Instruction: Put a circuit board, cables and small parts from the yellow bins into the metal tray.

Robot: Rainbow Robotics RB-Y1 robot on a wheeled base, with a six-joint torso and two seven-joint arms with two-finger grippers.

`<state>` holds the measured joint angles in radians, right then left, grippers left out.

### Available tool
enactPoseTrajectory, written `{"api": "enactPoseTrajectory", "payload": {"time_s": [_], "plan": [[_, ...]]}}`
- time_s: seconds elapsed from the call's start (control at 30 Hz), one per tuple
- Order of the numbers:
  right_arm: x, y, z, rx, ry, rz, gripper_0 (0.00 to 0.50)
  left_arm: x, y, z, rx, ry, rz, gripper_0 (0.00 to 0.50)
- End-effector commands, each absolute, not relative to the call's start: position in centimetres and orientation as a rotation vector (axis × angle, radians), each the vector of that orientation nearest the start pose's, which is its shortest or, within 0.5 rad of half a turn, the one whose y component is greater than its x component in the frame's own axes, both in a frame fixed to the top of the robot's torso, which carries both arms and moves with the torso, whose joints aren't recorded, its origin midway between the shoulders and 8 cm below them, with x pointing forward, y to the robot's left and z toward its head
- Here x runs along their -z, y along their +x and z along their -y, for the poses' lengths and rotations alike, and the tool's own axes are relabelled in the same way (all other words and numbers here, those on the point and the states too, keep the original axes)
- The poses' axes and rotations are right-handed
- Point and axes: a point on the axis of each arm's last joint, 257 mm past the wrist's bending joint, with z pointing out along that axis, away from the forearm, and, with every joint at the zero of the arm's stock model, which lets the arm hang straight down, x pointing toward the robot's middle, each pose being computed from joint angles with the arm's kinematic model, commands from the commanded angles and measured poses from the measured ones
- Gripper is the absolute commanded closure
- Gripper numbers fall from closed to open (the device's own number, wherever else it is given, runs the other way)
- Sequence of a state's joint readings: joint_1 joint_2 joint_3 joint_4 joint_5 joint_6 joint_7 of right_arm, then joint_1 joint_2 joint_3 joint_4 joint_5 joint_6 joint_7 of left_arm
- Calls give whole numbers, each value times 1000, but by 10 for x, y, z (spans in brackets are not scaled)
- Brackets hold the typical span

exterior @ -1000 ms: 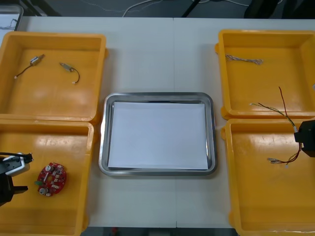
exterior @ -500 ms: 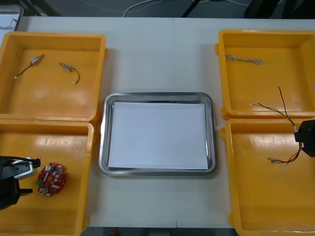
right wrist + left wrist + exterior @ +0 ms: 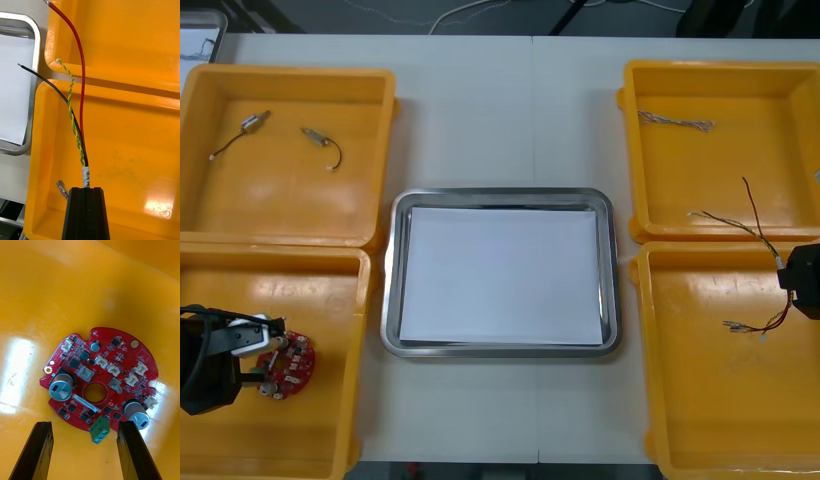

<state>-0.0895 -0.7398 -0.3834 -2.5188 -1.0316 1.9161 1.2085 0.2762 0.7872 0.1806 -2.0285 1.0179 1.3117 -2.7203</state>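
The left jaws hang open just over the round red circuit board (image 3: 99,363) in the near left yellow bin (image 3: 300,280). I think they should go straight down and pinch its edges, not the little bits on top. The right jaws are shut tight on red, black and yellow-green cables (image 3: 83,97) above the near right yellow bin (image 3: 700,400). On the worktop, the metal tray (image 3: 610,270) is just white inside, the far left yellow bin (image 3: 280,200) holds two small metal parts (image 3: 252,123), and the far right yellow bin (image 3: 700,170) holds a thin twisted cable (image 3: 675,122).
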Motion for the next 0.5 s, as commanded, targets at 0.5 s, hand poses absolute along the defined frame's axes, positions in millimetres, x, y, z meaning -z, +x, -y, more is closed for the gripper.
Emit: {"api": "enactPoseTrajectory", "payload": {"time_s": [0.5], "plan": [[119,336,288,-117,-234,-2515,500,295,325,-367,-152,1690,-2112,0]]}}
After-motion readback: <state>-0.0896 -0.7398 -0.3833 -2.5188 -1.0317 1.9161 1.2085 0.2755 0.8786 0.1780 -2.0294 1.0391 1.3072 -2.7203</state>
